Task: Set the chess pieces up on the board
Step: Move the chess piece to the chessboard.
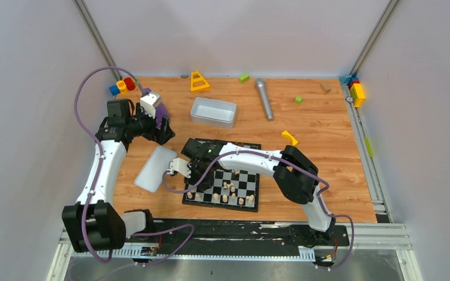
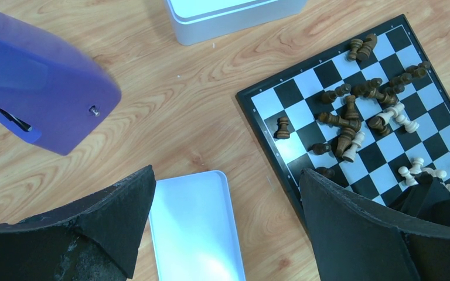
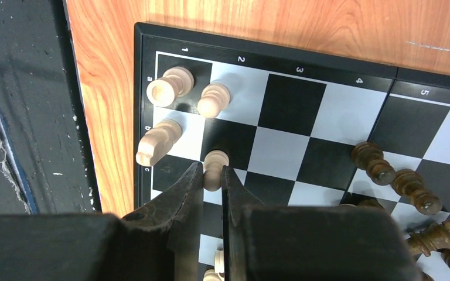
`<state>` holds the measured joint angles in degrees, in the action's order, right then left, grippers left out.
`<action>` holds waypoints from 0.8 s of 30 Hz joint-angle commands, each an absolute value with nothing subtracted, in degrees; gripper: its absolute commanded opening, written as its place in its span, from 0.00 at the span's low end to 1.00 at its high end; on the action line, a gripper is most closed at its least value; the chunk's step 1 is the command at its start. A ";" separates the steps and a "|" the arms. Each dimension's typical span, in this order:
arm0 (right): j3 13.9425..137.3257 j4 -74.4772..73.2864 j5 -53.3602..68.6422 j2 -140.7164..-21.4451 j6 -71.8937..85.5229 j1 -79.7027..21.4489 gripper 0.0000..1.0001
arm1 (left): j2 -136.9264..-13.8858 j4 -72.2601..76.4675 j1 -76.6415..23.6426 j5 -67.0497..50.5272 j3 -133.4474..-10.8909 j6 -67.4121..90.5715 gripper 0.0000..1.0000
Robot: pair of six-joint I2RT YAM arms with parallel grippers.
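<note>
The checkered board (image 1: 247,182) lies near the table's front edge. In the right wrist view, my right gripper (image 3: 212,170) is shut on an upright pale pawn (image 3: 215,158) standing near the board's (image 3: 293,105) corner. Three more pale pieces (image 3: 170,86) stand by that corner. Dark pieces (image 3: 398,175) lie toppled to the right. A jumble of dark and pale pieces (image 2: 357,111) covers the board's middle, and one dark piece (image 2: 282,127) stands alone. My left gripper (image 2: 227,175) hangs open and empty above the white lid (image 2: 196,228), left of the board.
A white tray (image 1: 213,111) stands behind the board. A purple stapler (image 2: 41,99) sits close to my left gripper. A silver cylinder (image 1: 264,98), a yellow triangle (image 1: 198,81), green blocks (image 1: 244,77) and a yellow curved block (image 1: 290,137) lie toward the back.
</note>
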<state>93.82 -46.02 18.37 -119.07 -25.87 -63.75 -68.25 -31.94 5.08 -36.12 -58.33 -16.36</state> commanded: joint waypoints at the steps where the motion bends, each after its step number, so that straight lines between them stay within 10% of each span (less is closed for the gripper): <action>1: 96.88 -44.95 18.02 -120.18 -26.72 -64.25 0.00 | -66.53 -30.37 5.38 -36.30 -58.45 -15.89 1.00; 16: 98.37 -45.03 18.49 -121.55 -26.62 -64.52 0.03 | -66.55 -30.24 5.36 -36.41 -58.44 -15.93 1.00; 24: 97.68 -45.18 16.07 -120.09 -26.46 -64.47 0.37 | -66.32 -30.24 5.36 -36.32 -58.40 -16.17 1.00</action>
<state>96.42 -46.00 18.02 -120.88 -26.00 -64.12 -68.23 -31.94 5.08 -35.92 -58.33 -16.36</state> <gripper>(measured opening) 0.276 0.997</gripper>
